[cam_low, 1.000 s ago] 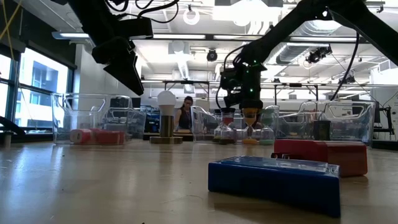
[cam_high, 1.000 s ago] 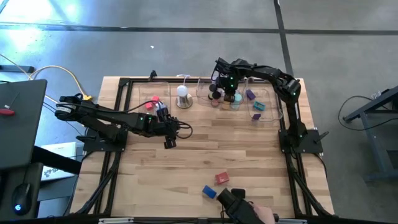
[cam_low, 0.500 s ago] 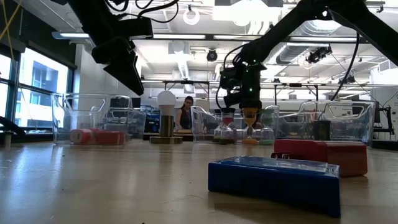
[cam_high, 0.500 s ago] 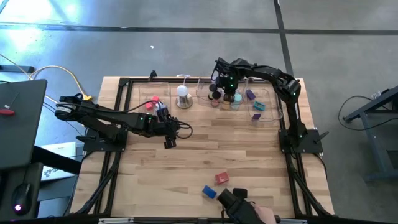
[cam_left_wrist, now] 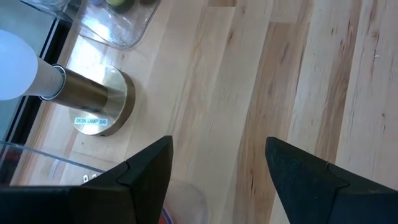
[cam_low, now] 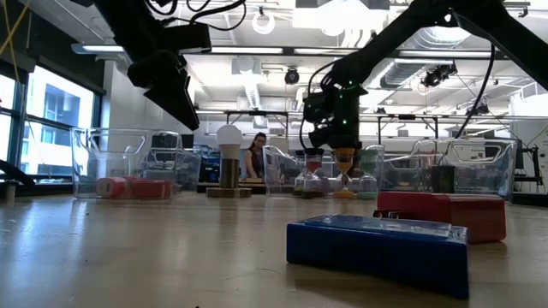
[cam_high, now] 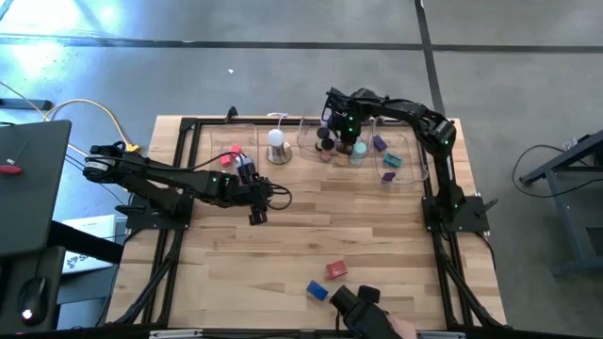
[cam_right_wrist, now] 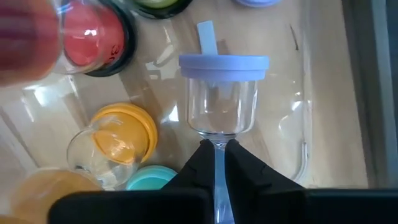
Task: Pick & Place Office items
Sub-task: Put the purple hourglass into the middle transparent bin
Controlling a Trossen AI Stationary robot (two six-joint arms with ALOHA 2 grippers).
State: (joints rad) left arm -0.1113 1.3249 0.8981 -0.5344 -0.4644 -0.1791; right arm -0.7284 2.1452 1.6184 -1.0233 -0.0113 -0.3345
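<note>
1. From overhead I have the right gripper out at about 1 o'clock on the table, over the clear trays along the far edge; in its wrist view the fingers are pinched together on the thin glass neck of a lilac-capped sand timer, which hangs between them over the tray floor.

2. Around that timer in the wrist view: an orange timer and a teal timer just beside it, a red one with black caps a little further off; the curved clear tray wall sits near the timer's other side, so room there is tight.

3. The left gripper hangs over bare wood at about 10 o'clock from the table's middle; its wrist view shows the two fingers set well apart with nothing between them.

4. Near it, towards 12 o'clock, the white dome lamp stands on its metal base; a clear tray at 11 o'clock holds pink and red pieces.

5. The middle of the table is open wood; at 6 o'clock, near the front edge, a red block and a blue block lie close together but apart.

6. More pieces lie in the right-hand tray, a purple block and a teal piece; a person's hand shows at the front edge.
</note>
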